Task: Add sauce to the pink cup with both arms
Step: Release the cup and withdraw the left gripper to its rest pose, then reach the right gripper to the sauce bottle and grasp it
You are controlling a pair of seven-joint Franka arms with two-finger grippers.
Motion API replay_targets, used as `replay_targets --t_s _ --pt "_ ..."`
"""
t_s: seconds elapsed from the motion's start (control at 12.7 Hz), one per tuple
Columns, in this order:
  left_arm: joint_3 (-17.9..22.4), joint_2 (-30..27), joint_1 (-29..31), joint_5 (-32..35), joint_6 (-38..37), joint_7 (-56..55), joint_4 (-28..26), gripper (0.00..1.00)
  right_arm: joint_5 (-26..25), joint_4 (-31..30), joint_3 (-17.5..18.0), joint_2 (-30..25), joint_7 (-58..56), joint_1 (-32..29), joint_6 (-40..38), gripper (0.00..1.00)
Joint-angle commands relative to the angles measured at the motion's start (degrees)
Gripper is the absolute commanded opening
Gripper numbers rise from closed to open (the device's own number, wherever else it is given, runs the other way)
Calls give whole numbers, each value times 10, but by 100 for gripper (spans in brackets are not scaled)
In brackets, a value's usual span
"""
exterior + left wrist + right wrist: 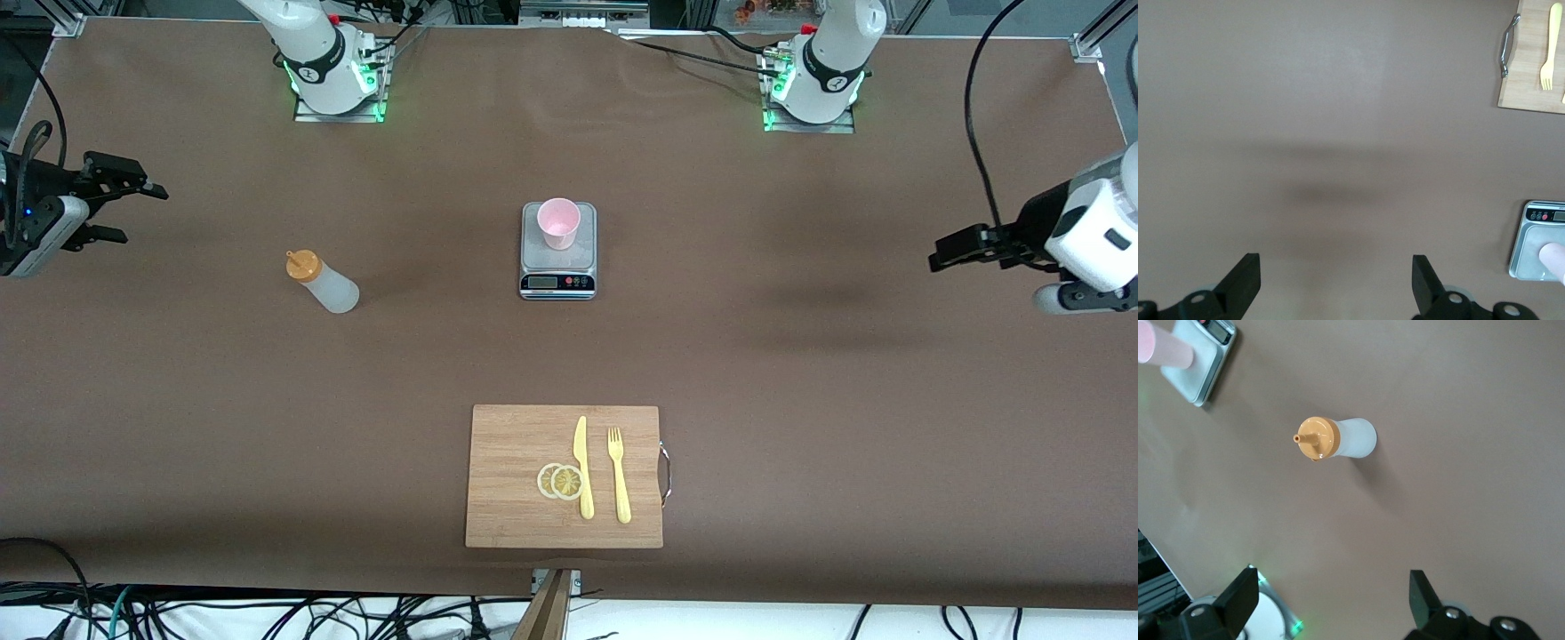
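While pink cup (558,222) sits on scale (557,283), sauce (323,280) stands apart.

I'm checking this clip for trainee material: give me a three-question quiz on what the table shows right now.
1. True or false: the pink cup stands on the kitchen scale.
2. Multiple choice: what lies on the cutting board? A) a spoon and a plate; B) a yellow knife, a yellow fork and lemon slices; C) the sauce bottle.
3. Short answer: toward which arm's end of the table does the sauce bottle stand, and is either claw holding it?

Key
1. True.
2. B.
3. Toward the right arm's end. No: the right claw and the left claw are both open, up at the table's ends.
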Motion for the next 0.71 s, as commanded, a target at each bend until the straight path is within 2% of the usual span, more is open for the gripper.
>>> replay_targets --t_s 0.0,0.24,0.63 --pt "-6 -10 4 12 -24 17 3 100 69 -48 -26 13 -145 -2 32 100" --pt "-11 -10 4 29 -26 20 2 100 147 -50 -52 76 -318 -4 44 100" --pt "-12 -5 -4 28 -34 18 4 100 297 -50 -55 196 -588 -40 36 99"
